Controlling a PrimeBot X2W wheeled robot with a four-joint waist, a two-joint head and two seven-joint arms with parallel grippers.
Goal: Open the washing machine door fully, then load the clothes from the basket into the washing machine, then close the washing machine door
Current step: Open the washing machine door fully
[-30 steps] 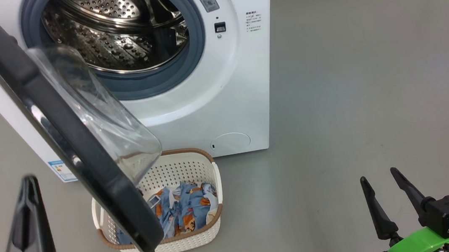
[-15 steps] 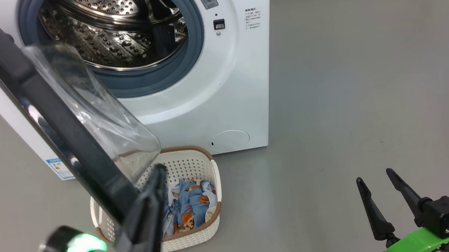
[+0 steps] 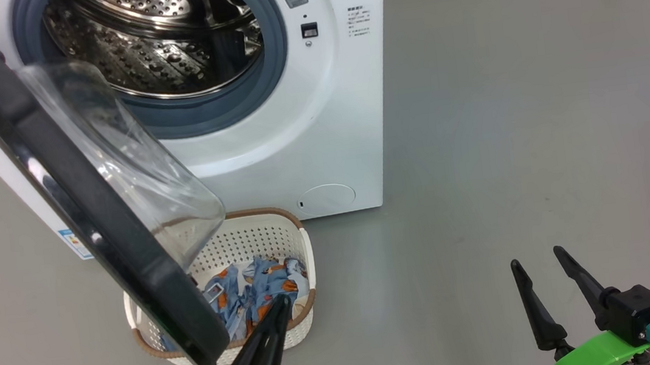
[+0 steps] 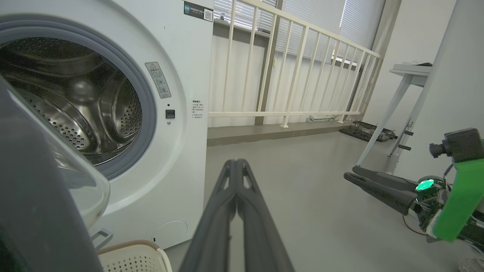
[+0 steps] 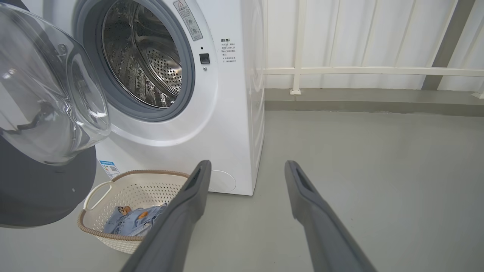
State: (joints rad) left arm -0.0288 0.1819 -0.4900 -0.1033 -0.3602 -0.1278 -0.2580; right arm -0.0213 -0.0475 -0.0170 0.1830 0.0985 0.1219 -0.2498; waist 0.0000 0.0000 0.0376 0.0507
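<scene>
Before the washing machine (image 3: pixel 323 115), the left gripper (image 3: pixel 278 310), fingers pressed together and empty, is swinging round from outside the washing machine door (image 3: pixel 161 305) to its inner side, suggesting it will push the door further open. The clothes (image 3: pixel 256 279) are lying in the basket well below the tips, while the right gripper (image 3: pixel 537 259) is waiting spread wide.

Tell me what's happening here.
A two-armed robot is still opening the washer before loading laundry. The washer door is swung open and overhangs the basket, where the clothes lie; the drum looks empty. The left gripper, shut and holding nothing, points level, high above the basket, beside the door's edge. The right gripper is open and empty, off to the right over the floor.
</scene>
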